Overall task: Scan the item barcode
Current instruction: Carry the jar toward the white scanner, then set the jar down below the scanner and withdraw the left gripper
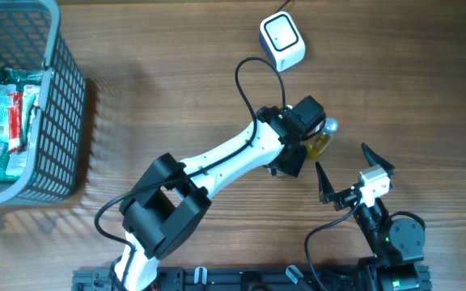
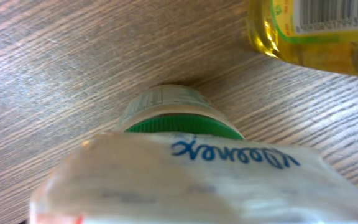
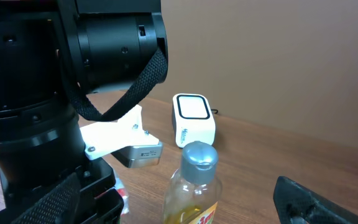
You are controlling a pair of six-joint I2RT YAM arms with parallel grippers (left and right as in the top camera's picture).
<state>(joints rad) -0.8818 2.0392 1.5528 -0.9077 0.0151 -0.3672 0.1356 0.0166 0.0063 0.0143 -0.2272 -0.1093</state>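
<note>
Seen from above, the left claw hangs over a wooden table. Its jaws are hidden under the wrist, so I cannot tell whether they are apart or together. A clear bottle of yellow oil with a silver cap stands upright just beside this claw, between it and the right claw, whose jaws are spread wide and hold nothing. A white scanner sits beyond the left claw, apart from it. The left claw's own camera shows a white packet with blue script and a green lid very close, with the bottle's barcode label just past them. A wire basket of packets lies far off, back along the left arm's side.
</note>
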